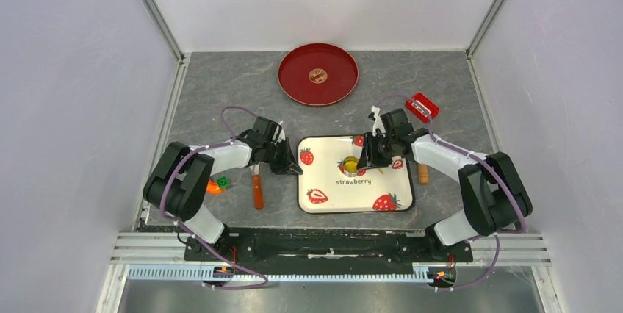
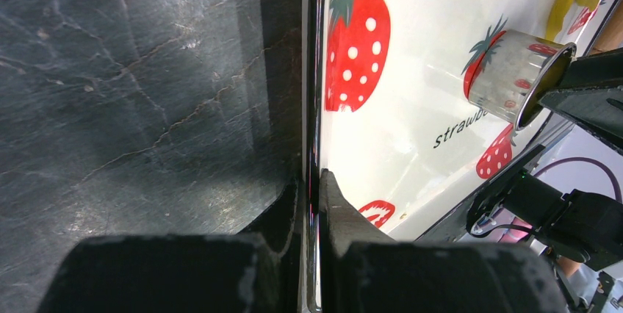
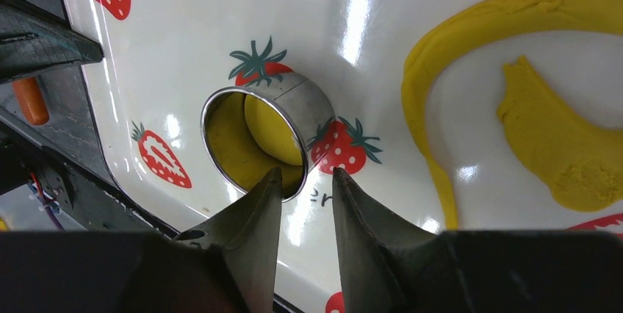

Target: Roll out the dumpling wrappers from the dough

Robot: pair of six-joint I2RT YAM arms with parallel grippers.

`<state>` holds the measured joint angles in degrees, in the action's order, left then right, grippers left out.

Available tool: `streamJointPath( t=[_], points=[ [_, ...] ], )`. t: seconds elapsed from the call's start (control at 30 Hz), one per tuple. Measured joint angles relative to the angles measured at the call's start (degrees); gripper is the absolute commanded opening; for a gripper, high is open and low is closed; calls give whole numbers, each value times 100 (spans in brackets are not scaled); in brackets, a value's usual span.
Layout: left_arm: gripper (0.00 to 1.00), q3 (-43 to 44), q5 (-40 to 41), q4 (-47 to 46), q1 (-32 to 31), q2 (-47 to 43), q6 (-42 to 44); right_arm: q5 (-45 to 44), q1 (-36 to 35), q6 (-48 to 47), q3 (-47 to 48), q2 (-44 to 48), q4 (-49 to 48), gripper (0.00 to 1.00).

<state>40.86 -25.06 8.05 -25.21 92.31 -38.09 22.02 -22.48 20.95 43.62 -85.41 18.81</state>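
We see the left jaws pressed together on the edge of the strawberry tray. The thin rim is pinched between them, with one side over the white tray and the other over the dark bench. The right jaws are spread a little over the tray, with a gap between their tips. Right at those tips is a shiny metal ring, tipped so its hole faces them. The ring's near edge sits just at the tips. Inside the ring is a round yellow piece. To the right of the right jaws lies the yellow dough, a lump with a long curved strip bending around it. The dumpling wrapper is a small flat round disc. It is right at the tips of the right jaws, inside the metal ring on the tray.
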Motion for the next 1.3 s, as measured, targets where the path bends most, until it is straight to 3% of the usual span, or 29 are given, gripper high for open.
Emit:
streamJointPath(
  t=[0.23,0.47,0.63,1.3],
  points=[
    [2,0,-2,0,0,0,0,-4,-17,4,116,-184,-55,30],
    [2,0,-2,0,0,0,0,-13,-22,11,133,-254,-105,8],
    [2,0,-2,0,0,0,0,-120,-2,-2,175,-254,-42,2],
    [2,0,-2,-4,0,0,0,-750,-15,-302,1508,306,999,0]
  ],
)
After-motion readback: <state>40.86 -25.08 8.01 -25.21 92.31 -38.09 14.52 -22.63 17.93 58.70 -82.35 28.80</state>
